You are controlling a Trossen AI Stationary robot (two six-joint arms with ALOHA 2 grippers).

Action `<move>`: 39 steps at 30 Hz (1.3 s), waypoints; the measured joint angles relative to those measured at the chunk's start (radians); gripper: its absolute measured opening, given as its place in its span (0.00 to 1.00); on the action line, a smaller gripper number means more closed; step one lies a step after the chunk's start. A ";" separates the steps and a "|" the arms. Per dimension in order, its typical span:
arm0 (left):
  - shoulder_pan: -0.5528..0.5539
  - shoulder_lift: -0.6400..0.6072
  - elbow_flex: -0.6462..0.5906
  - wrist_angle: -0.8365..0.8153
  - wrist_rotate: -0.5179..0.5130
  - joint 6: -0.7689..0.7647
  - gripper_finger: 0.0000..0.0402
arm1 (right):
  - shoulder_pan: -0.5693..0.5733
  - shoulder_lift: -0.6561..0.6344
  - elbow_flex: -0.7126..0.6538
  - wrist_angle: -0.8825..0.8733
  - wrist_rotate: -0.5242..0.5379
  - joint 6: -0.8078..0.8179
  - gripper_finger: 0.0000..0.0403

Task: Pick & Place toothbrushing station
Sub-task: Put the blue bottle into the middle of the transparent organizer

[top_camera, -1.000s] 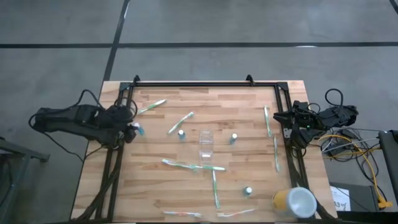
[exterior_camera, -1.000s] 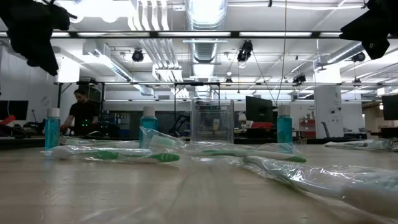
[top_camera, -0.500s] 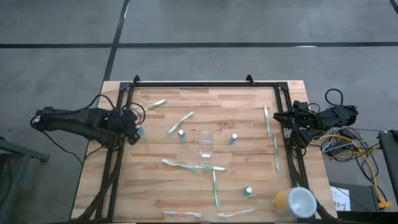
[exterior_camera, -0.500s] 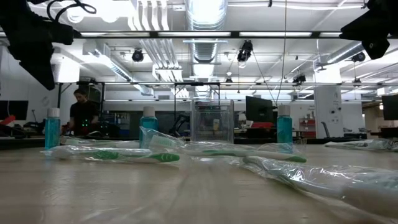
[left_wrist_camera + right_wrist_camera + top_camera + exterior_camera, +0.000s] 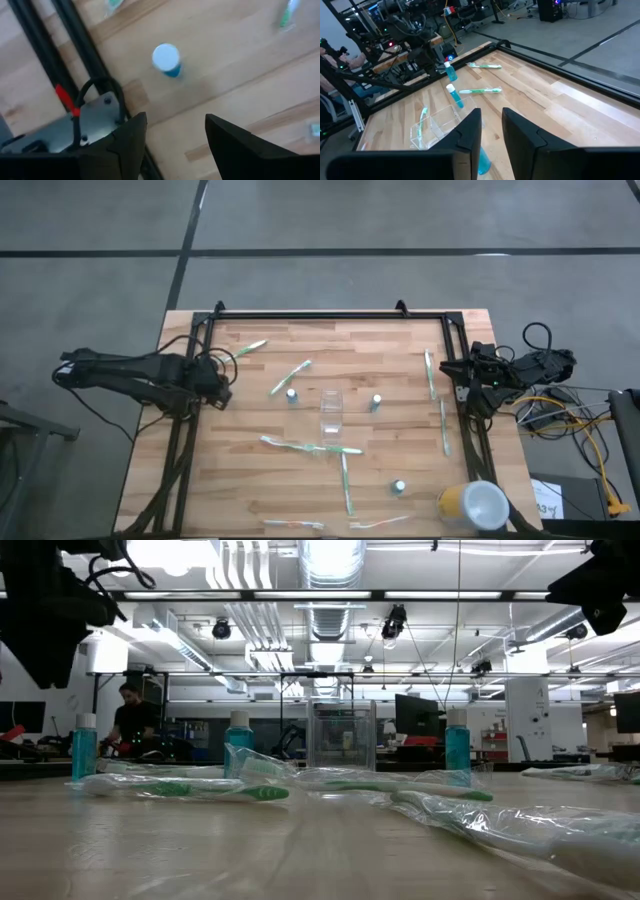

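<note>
**Left tool hangs over a little tube at the tabletop's left edge**

The wooden tabletop (image 5: 300, 480) has a black frame around it. In the middle stands a small clear cup (image 5: 331, 408). It is see-through with straight sides, and it is upright.

Three little tubes stand near the cup. Each has a round white cap on top and looks blue-green from the side. One tube (image 5: 292, 395) is just left of the cup, one (image 5: 376, 402) is just right of it, and one (image 5: 399, 487) is nearer the front right. A fourth tube (image 5: 166, 60) shows in the left wrist view, standing beside the black frame.

Thin toothbrushes, white with pale green, lie flat all over the tabletop. Two toothbrushes lie end to end in front of the cup. Another (image 5: 291, 377) lies tilted behind the left tube. Two more (image 5: 431, 373) lie along the right side. In the low view they look wrapped in clear plastic.

A big yellow cup (image 5: 472, 504) with a white top sits at the front right corner.

The left tool (image 5: 172, 135) is above the left edge, over the fourth tube, with its fingers apart and holding nothing. The right tool (image 5: 491, 131) waits at the right edge, fingers a little apart, also holding nothing
</note>
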 joint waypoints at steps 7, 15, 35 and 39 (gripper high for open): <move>0.004 0.002 0.031 0.042 -0.138 0.094 0.52 | 0.000 0.000 0.000 0.000 0.000 0.000 0.18; 0.004 0.004 0.045 0.083 -0.189 0.015 0.52 | 0.000 0.000 0.000 0.000 0.000 0.000 0.20; 0.073 0.007 0.004 0.072 -0.142 -0.043 0.65 | 0.000 0.000 0.000 0.000 0.000 0.000 0.18; 0.074 0.013 -0.038 0.135 -0.144 -0.046 0.65 | 0.000 0.000 0.000 0.000 0.000 0.000 0.20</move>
